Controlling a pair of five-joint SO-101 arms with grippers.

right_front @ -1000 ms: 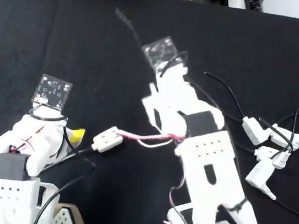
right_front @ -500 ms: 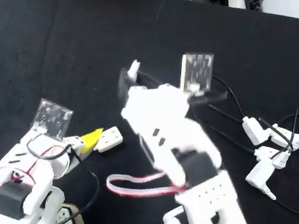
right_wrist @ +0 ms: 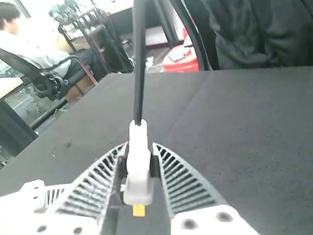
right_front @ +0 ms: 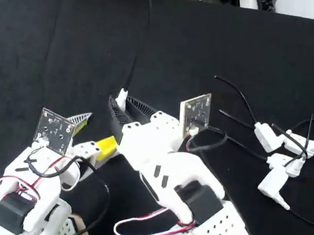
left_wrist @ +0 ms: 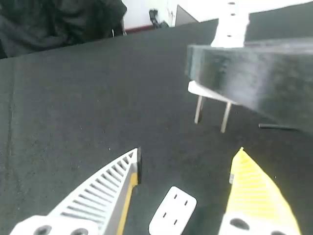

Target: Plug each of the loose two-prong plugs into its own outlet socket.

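Fingers first: the right arm's fingers (right_wrist: 152, 151) are clenched on a white two-prong plug (right_wrist: 138, 169), and the left arm's fingers (left_wrist: 110, 183) are spread wide, holding nothing. The black bench (right_front: 51, 38) has both arms working near its front middle. A cluster of loose plugs (right_front: 280, 155) with tangled cords sits well apart, on the right arm's side, and I see none of them socketed. The held plug's black cord (right_wrist: 139, 63) runs off toward the far edge of the bench. A small white outlet socket (left_wrist: 172, 217) lies flat, slots up, well below the left fingers. The left hand is hovering over it, not bracing it. The right arm holds the plug above it, prongs (left_wrist: 211, 113) pointing down, near the socket but not in it, and seemingly off to one side of the slots. I'd call this alignment before insertion. In my way: the trailing cord may tug, and the right arm's own finger hides the plug body from the left wrist camera.
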